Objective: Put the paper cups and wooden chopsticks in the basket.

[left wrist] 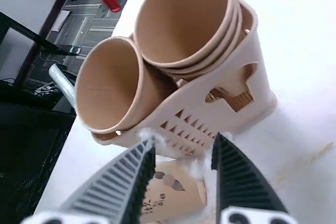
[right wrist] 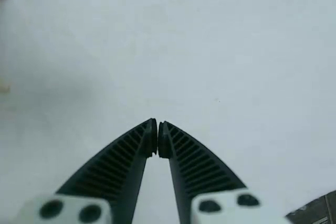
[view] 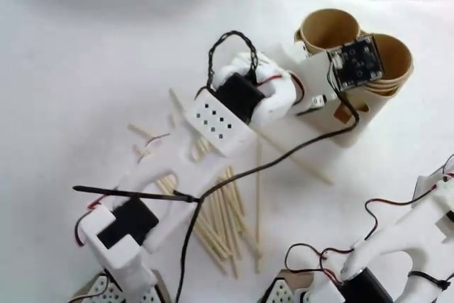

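Nearest the arms' bases, the right claw is closed on nothing, tips touching, above bare white surface. The chopsticks lie in a loose scatter on the surface beneath the left arm, outside the basket. Farther out, the left claw stands open and empty just short of the basket, whose perforated wall faces its fingertips, and beyond that wall the cups sit in the basket side by side, one lot a nested stack.
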Tool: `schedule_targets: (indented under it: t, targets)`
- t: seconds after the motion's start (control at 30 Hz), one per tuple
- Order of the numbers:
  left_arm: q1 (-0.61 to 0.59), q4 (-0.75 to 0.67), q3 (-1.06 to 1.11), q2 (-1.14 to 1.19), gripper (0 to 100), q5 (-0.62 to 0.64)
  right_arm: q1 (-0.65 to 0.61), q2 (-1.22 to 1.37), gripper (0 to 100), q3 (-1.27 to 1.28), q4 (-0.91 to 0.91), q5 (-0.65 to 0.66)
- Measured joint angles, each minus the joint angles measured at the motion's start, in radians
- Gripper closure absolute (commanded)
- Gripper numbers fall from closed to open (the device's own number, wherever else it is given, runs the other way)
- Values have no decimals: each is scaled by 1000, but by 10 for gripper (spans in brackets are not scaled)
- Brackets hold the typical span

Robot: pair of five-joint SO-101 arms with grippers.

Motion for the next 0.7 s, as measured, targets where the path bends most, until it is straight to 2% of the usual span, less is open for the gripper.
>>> schedule_targets:
  t: [0.2,0.43,0.6,0.7]
  targets:
    - [-58,-20,-78,0,811,0,0,0,980,0,0,0]
    - [-69,-123,-84,11,810,12,0,0,980,0,0,0]
    - [-69,-126,-196,161,812,12,0,0,980,0,0,0]
    - [-69,-68,-316,272,812,12,0,0,980,0,0,0]
